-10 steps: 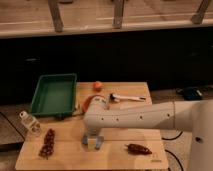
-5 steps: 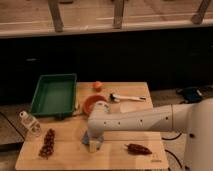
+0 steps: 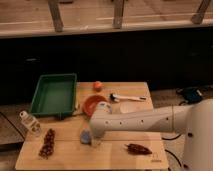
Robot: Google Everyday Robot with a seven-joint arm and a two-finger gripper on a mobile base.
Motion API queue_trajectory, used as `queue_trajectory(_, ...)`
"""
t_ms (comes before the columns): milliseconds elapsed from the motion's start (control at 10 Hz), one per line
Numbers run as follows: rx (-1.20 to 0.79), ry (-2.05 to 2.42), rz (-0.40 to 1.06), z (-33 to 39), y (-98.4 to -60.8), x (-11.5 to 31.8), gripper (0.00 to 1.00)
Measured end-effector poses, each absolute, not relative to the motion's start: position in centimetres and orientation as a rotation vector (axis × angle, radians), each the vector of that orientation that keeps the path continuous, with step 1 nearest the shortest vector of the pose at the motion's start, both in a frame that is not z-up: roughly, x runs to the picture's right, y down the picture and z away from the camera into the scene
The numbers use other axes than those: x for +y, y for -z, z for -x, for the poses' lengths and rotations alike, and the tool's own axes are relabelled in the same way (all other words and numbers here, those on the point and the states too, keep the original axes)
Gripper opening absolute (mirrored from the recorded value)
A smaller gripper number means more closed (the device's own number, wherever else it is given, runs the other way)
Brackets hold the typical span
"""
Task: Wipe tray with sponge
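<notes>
The green tray point(image 3: 52, 95) sits at the back left of the wooden table point(image 3: 115, 152), its flat bottom bare. The small blue-grey sponge point(image 3: 85, 137) lies on the table in front of the tray, near the front edge. My white arm reaches in from the right. Its gripper point(image 3: 93, 140) points down at the table, right beside the sponge's right side and touching or nearly touching it. The gripper is well clear of the tray, below and to the right of it.
An orange bowl point(image 3: 94, 104) and an orange fruit point(image 3: 97, 86) stand just right of the tray. A white-handled brush point(image 3: 127, 98) and a pale round disc point(image 3: 131, 107) lie behind the arm. A dark red chilli point(image 3: 138, 148), a brown bunch point(image 3: 48, 143) and a small bottle point(image 3: 29, 122) sit along the front.
The arm's wrist has sunk slightly toward the table by the sponge. The sponge and everything else stay where they were.
</notes>
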State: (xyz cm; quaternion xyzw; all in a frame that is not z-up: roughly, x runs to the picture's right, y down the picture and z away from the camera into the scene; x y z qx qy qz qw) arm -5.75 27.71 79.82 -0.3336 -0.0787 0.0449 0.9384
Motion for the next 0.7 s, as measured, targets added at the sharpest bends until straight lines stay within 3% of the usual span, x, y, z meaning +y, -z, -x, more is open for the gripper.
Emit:
queue_trajectory(100,-0.16,-0.077,0.684,6.0,-79.5,27.3,0.14)
queue_trajectory(300,-0.166,-0.051,0.685,6.1,-78.6,26.3,0.01)
queue_trajectory(700,-0.217,0.043,0.674,6.2,-76.7,23.8,0.0)
